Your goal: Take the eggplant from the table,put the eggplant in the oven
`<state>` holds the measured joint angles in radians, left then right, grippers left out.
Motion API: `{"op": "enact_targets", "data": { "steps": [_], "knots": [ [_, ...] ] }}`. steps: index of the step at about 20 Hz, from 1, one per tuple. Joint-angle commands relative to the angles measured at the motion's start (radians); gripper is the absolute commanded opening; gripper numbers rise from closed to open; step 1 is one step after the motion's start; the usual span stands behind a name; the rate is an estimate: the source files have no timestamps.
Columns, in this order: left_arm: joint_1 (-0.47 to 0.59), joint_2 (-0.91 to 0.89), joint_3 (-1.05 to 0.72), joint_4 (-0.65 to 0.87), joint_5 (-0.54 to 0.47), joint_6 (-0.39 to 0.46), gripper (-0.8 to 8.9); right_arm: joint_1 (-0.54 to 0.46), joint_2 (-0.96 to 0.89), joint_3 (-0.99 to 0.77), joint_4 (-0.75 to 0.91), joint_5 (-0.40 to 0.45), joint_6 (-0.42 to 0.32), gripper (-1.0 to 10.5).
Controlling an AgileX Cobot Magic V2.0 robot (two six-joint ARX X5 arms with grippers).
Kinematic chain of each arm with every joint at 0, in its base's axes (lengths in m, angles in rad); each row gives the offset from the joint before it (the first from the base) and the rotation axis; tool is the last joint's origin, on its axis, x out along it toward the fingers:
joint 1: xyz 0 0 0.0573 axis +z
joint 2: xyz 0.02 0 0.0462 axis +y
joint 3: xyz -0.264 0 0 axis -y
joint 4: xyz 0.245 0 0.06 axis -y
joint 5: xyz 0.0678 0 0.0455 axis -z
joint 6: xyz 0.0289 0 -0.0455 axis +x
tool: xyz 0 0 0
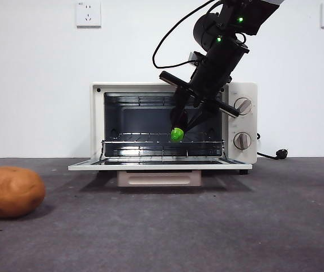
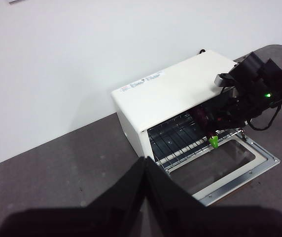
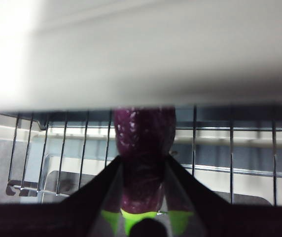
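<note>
Eggplant (image 3: pixel 143 163) sits clamped between the right gripper (image 1: pixel 180 126) jaws, purple body running out ahead of the claw toward the rack, green stem cap back at the jaw roots in the right wrist view. Jaws closed down to the veg's width, pressing it on both sides. From the front, only the green cap end shows, poking out below the black fingers, w/ the purple part hidden behind the arm. Claw is angled down from upper right and reaches into the oven (image 1: pixel 97 122) mouth, right of centre, cap just above the wire rack (image 1: pixel 145 136); can't tell if it touches the bars. Oven door (image 1: pixel 159 164) is dropped flat, glass facing up. Left wrist view shows the same: eggplant inside the opening over the rack, held by the other arm. Left gripper (image 2: pixel 145 165) hangs back, well apart from the oven, jaws pressed together w/ nothing between them. Round orange-brown potato (image 1: pixel 10 191) rests on the table (image 1: pixel 235 226) at front left, far from the oven.
</note>
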<state>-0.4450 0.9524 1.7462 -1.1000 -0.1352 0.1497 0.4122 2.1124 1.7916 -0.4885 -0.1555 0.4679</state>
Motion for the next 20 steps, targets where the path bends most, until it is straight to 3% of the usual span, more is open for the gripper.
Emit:
{"op": "enact_targets", "data": {
  "steps": [1, 8, 12, 20],
  "knots": [
    [-0.008, -0.005, -0.003, -0.002, 0.005, 0.01, -0.06, -0.001, 0.031, -0.002, -0.013, 0.019, 0.003, 2.8],
    [-0.013, -0.005, -0.003, -0.003, 0.005, 0.01, -0.06, 0.0, 0.03, -0.002, -0.004, 0.032, -0.001, 2.9],
    [-0.026, -0.005, -0.003, -0.003, 0.005, 0.01, -0.06, 0.001, 0.03, -0.001, -0.006, 0.011, -0.025, 4.5],
    [-0.034, -0.004, -0.003, -0.006, 0.004, 0.011, -0.06, 0.008, -0.017, -0.001, -0.029, 0.006, -0.052, 4.5]
  ]
}}
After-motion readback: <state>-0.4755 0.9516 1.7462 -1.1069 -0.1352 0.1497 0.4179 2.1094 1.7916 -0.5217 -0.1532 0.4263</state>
